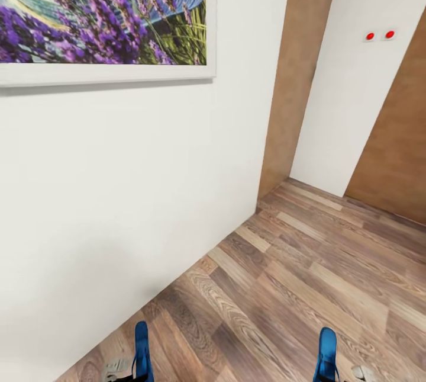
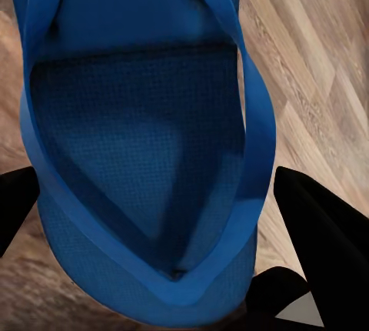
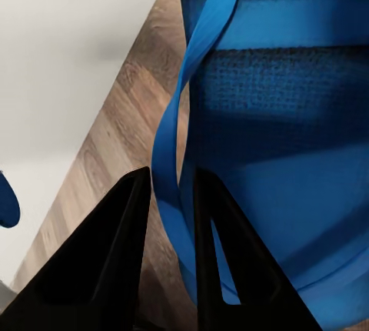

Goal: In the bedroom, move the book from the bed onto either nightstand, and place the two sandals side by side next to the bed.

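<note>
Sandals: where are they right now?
One in each gripper: left sandal and right sandal poke up at the head view's bottom edge, over the wood floor beside the white wall.

Bright, even light with a soft shadow on the white wall (image 1: 118,204); wrist close-ups look slightly blurred, perhaps out of focus.

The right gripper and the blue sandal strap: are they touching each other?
Touching. In the right wrist view, the right gripper has its two black jaws closed on the thin strap of the blue sandal, with a gap visible beside the right-hand jaw.
</note>
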Controlling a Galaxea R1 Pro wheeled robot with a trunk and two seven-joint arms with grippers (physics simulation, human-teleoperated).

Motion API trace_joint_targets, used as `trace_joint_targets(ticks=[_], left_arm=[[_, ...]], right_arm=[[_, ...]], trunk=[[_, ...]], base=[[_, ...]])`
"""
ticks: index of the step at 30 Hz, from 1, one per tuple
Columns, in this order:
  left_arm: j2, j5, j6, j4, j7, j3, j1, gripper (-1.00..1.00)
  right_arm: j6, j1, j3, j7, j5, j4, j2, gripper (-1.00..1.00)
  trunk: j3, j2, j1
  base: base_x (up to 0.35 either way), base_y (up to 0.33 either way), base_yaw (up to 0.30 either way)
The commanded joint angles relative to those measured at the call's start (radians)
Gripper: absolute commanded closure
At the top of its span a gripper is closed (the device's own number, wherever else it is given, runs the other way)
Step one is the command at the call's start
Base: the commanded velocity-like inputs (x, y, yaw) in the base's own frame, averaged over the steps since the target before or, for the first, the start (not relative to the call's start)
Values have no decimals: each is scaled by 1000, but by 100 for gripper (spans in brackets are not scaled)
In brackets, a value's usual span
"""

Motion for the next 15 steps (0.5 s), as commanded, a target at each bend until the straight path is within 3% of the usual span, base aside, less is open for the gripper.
trace_joint_targets(ticks=[1,15], left_arm=[[0,-2,-9,1,-1,0,-1,100],[-1,-2,-9,2,-1,-1,-1,100]], right_arm=[[-8,0,1,5,-6,5,0,100],[-27,0,1,0,-6,12,-1,100]], trunk=[[-1,0,0],[0,0,0]], base=[[0,0,235],[0,0,241]])
